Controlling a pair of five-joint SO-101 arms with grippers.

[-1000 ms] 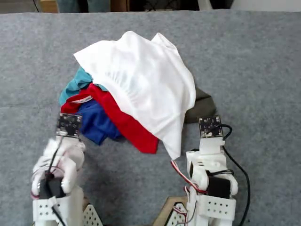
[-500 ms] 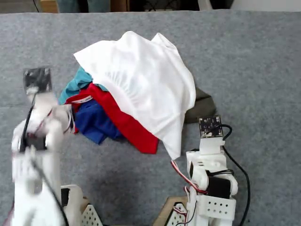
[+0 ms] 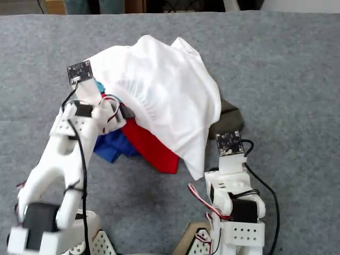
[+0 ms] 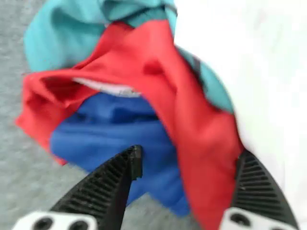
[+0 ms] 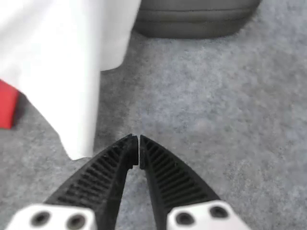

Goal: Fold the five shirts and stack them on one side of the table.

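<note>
Evidently a job for the left claw [image 4: 189, 158], judging by the layout. Hangs spread wide right over the near-left flank of the heap, one jaw above the crumpled royal-blue cotton shirt [image 4: 110, 129], the other at the seam between the rumpled red cotton shirt [image 4: 158, 81] and the big white cotton shirt [image 4: 259, 72]. Straddles the red fold, then, with nothing pinched yet. Lies straight ahead of that claw and just beneath it, this red ridge, running long from the teal knit shirt [image 4: 72, 28] at the far end back toward the jaws. Roughly lengthwise between them, so, rather than across.

From the high view, sits as one tangled pile in the middle of the grey felt table [image 3: 292, 64]. White on top and draped toward the right arm, red and blue poking out beneath on the left, a dark olive shirt [image 3: 228, 119] peeking out at the right edge. None folded, none stacked.

Waits close to its own base, the right claw [image 5: 138, 141], pressed together on nothing, low over bare felt. White shirt's hanging corner just beside its tip, olive cloth farther ahead. Probably calls for the left to close on red or blue, being much the nearer to both.
</note>
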